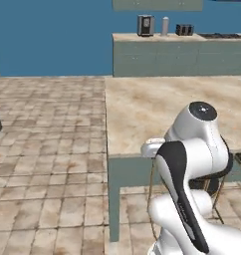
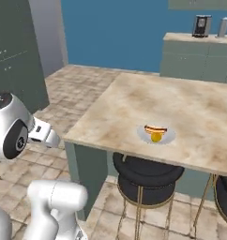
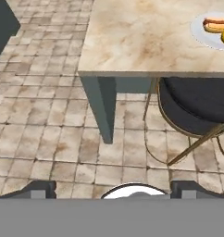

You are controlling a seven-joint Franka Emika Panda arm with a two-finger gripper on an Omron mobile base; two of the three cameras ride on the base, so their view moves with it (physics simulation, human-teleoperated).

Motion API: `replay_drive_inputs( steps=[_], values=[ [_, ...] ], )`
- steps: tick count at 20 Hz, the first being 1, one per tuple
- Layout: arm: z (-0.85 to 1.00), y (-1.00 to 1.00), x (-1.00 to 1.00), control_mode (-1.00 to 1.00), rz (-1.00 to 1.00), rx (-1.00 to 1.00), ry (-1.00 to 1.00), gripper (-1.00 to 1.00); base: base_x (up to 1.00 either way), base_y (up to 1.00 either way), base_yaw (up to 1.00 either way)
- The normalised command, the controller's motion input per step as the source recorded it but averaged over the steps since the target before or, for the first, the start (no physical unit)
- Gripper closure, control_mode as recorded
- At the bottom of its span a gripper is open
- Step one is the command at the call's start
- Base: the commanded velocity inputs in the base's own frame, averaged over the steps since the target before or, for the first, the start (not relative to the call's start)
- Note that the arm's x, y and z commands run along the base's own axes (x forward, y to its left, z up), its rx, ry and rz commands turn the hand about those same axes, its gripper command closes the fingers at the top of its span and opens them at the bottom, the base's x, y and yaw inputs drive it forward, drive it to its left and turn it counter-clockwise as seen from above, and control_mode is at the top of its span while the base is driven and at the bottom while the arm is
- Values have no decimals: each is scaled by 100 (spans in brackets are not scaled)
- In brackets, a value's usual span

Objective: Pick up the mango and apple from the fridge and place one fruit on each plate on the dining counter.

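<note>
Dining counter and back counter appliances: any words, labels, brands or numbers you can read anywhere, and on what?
No readable text in these views.
Pale plate with the mango and hot dog: no markings.
Dining counter: plain marbled top.
Appliances on the green counter: too small and blurred to show any label.

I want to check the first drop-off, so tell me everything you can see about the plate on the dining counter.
The plate is round, flat and pale whitish-grey, lying level on the beige marbled dining counter near its front edge, above a black stool. On it rest a hot dog in a bun and the yellow-orange mango, touching each other.
</note>
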Motion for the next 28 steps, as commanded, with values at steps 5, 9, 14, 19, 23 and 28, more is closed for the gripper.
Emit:
replay_drive_inputs(
  steps=[5,9,14,19,23,28],
  values=[
    [0,0,0,100,0,0,0,-100,-8,29,100],
    [0,0,0,100,0,0,0,-100,-26,49,79],
    [0,0,0,100,0,0,0,-100,22,100,54],
    [0,0,0,100,0,0,0,-100,30,82,61],
    [0,0,0,100,0,0,0,-100,35,8,34],
    [0,0,0,100,0,0,0,-100,79,0,21]
  ],
)
